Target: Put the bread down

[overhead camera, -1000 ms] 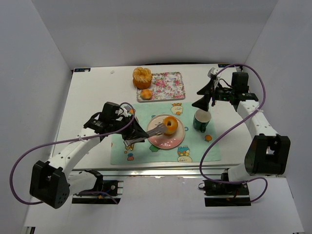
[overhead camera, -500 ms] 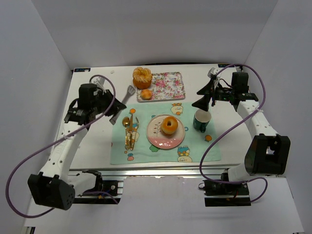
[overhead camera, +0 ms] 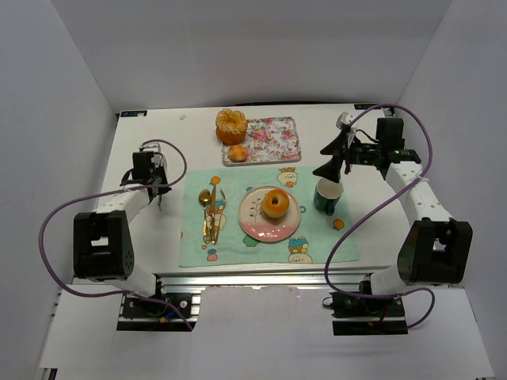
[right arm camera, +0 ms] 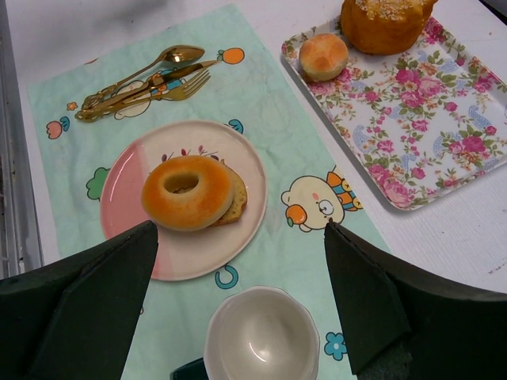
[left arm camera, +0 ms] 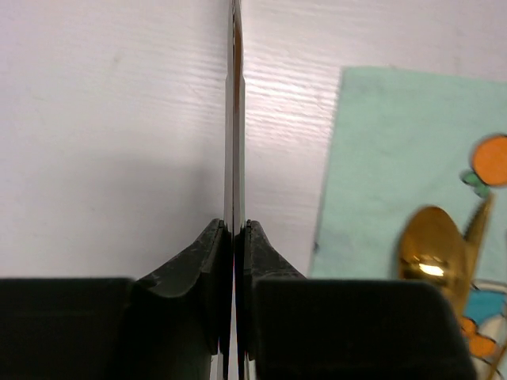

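Jaws pinched on tool (left arm camera: 234, 95) at left gripper (left arm camera: 234, 229), moving off mat (left arm camera: 380, 158); spread idle at right gripper (right arm camera: 242, 237); bread (right arm camera: 188, 191) on plate (right arm camera: 119, 190), seemingly placed.

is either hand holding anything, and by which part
The left hand is shut on a thin metal tool, clamped by its flat sides near one end. The right hand is open, holding nothing.

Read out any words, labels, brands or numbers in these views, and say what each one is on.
None can be read.
The placemat shows only cartoon pictures, the tray only flowers.
A dark tag at each far corner of the table is too small to read.
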`<state>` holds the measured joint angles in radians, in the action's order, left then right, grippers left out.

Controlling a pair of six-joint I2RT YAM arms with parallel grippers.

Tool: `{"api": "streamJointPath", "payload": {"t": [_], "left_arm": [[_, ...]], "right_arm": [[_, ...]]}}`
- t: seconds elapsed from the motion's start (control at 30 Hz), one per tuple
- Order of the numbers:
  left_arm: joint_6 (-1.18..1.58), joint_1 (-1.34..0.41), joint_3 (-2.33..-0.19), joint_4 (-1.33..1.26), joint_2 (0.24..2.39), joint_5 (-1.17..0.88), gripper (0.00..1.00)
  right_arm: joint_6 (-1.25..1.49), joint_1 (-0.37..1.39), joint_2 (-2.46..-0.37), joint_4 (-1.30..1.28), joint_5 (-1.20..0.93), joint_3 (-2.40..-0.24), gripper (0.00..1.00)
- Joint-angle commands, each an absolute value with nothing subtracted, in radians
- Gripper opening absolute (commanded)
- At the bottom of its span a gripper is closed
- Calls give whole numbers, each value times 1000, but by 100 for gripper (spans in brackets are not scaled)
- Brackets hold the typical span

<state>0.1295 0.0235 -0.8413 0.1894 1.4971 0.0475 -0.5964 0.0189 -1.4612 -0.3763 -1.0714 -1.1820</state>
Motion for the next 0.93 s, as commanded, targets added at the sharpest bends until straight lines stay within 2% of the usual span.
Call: {"api": "streamJointPath", "payload": {"t": [0.0, 0.03, 0.2, 0.43, 0.5, 0.57, 0.7, 0.8, 0.9], "left_arm": [[48, 60, -818, 60, 1543, 71, 6], [41, 61, -804, 48, 1555, 52, 6], [60, 103, -762, 26, 1617, 2, 37], [121, 143, -706, -30, 1554, 26, 65], [136, 158, -690, -41, 1526, 28, 69], [155, 170, -687, -38, 1487, 23, 97], [198, 176, -681, -25, 1401, -33, 98], [239, 176, -669, -14, 1314, -58, 98], [276, 176, -646, -9, 1200, -58, 98]], "right_arm": [[-618, 14, -1427, -391, -1072, -1192, 89], [-618, 14, -1424, -388, -1071, -1184, 89], [-618, 14, -1420, -393, -1055, -1189, 89], [-665, 26, -1460, -512, -1002, -1256, 89], [-660, 38, -1463, -532, -945, -1269, 89], [-571, 54, -1456, -493, -875, -1258, 89], [-345, 84, -1440, -381, -503, -1253, 89], [-276, 87, -1459, -377, -389, -1310, 89], [-235, 87, -1492, -388, -373, -1376, 90]]}}
